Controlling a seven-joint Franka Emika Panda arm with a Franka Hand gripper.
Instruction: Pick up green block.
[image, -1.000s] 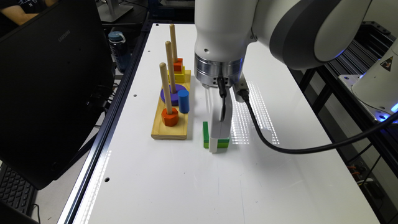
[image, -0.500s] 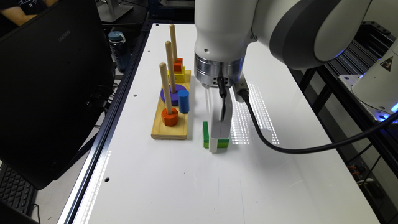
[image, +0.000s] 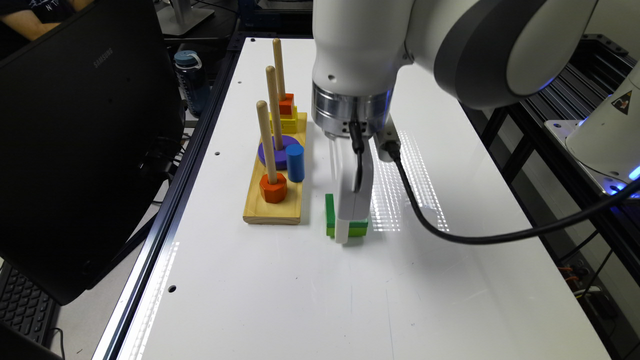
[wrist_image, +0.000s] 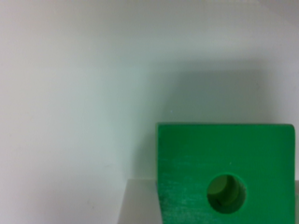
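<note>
Surface: white table (image: 300, 300) — slick, glossy.
My gripper (image: 350, 227): down at green block (image: 330, 215); grip state — cannot tell.
Risk: block may slide sideways.

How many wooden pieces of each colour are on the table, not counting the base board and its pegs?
Green: 2, the green blocks by the gripper
Blue: 1, the cylinder
Purple: 1, the disc
Orange-red: 2, a nut and a far piece
Yellow: 1, a stepped piece
Total: 7
</note>
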